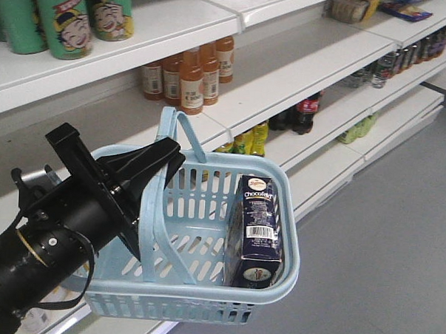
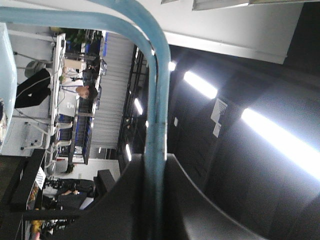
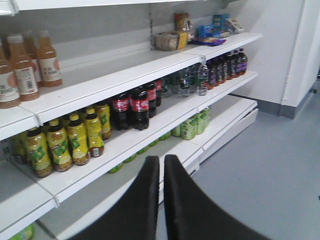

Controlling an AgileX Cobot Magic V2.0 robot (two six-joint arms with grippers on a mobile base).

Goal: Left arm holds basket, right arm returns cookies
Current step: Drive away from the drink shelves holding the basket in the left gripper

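Clamps the left gripper (image 1: 164,161) tight on both hoop handles (image 2: 157,100) of the pale blue basket (image 1: 188,291), holding it up in front of the white shelves (image 1: 302,59). Carries the cookies (image 1: 259,228) upright inside the basket, against the end wall farthest from the left arm (image 1: 49,248), barcode panel facing the front camera. Points the right gripper (image 3: 161,167), fingers nearly touching with nothing between them, at shelved bottles (image 3: 137,105).
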